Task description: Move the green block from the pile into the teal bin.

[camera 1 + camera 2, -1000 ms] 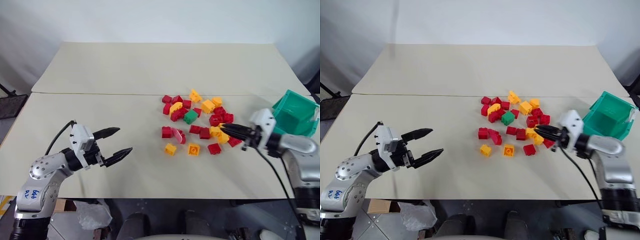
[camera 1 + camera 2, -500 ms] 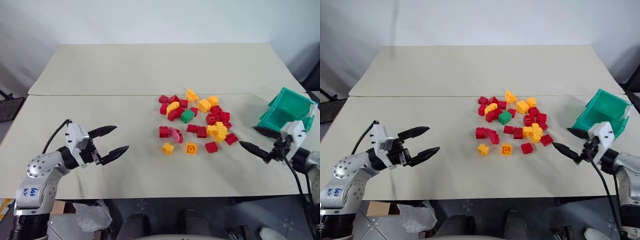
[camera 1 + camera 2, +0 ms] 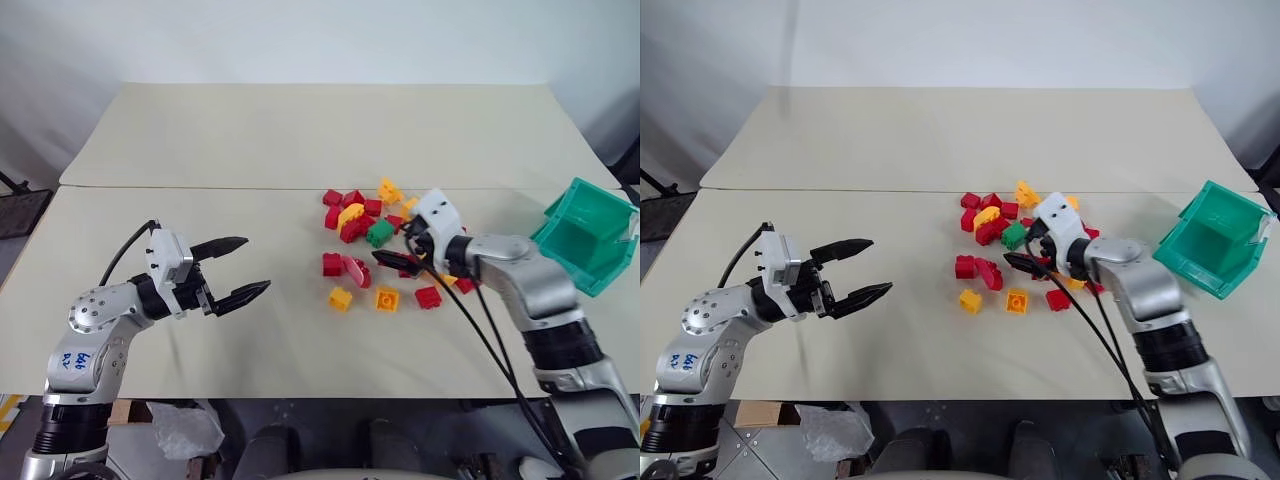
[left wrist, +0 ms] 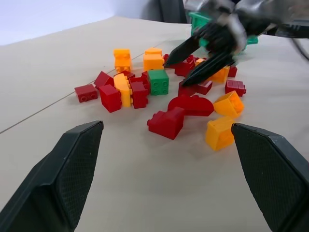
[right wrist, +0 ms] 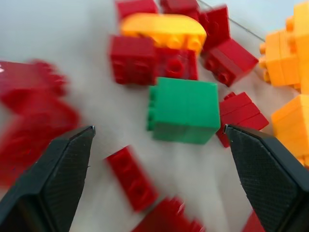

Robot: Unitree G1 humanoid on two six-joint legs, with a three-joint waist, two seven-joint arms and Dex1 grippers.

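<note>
The green block (image 3: 379, 234) lies in the pile (image 3: 390, 243) of red and yellow-orange bricks on the table (image 3: 250, 150), untouched. The right gripper (image 3: 390, 246) hangs just beside the block, arm bent inward across the pile, pointing slightly downward, its fingers spread wide and holding nothing. The teal bin (image 3: 585, 235) sits tilted, well apart from the block. The left gripper (image 3: 244, 268) hovers level, far from the block, fingers parted and empty.

Beige table (image 3: 250, 140): pile (image 3: 390, 245), teal bin (image 3: 585, 235)
</note>
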